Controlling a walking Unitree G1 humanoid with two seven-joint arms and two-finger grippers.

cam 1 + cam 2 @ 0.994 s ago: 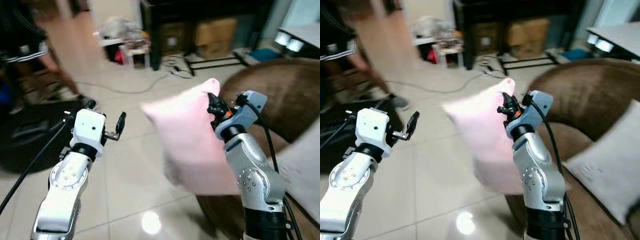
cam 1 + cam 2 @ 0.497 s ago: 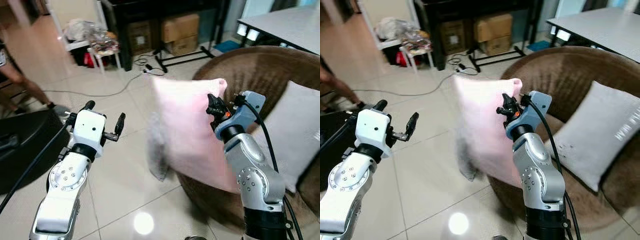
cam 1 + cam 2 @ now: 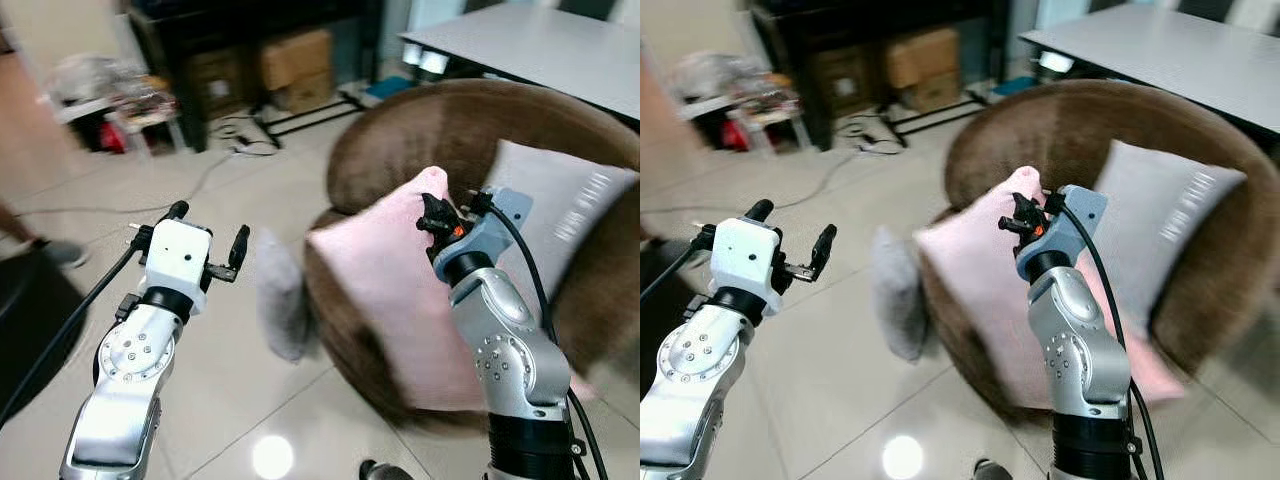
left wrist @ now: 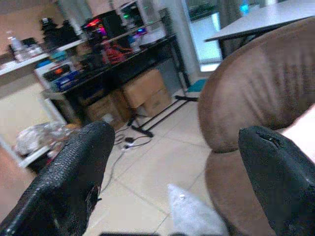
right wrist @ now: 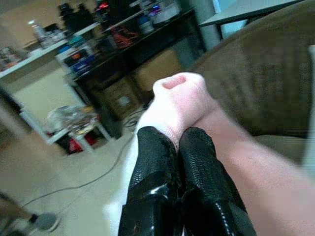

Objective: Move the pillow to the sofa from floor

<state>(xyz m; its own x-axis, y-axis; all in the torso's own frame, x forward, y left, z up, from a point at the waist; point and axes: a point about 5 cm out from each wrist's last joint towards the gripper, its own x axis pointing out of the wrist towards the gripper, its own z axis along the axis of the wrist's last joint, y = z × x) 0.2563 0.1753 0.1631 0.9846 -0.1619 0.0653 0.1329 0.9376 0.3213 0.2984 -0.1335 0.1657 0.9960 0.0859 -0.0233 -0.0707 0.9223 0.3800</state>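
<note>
One corner of the pink pillow [image 3: 400, 300] is pinched in my right hand [image 3: 432, 214], hanging clear for the brown sofa [image 3: 450, 125] at 1 o'clock; left hand [image 3: 205, 238] spread, unladen.

A grey cushion [image 3: 556, 215] leans upright, cardboard boxes [image 3: 292, 58] sit under a dark desk [image 3: 250, 20].

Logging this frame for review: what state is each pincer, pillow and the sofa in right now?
right pincer: shut on the pink pillow's top corner, held up in front of the sofa.
left pincer: open, holding nothing, raised over the floor.
pink pillow: off the floor, hanging from the right pincer, in front of the sofa.
grey pillow: leaning against the sofa's backrest.
sofa: brown, rounded, holding the grey pillow.
</note>
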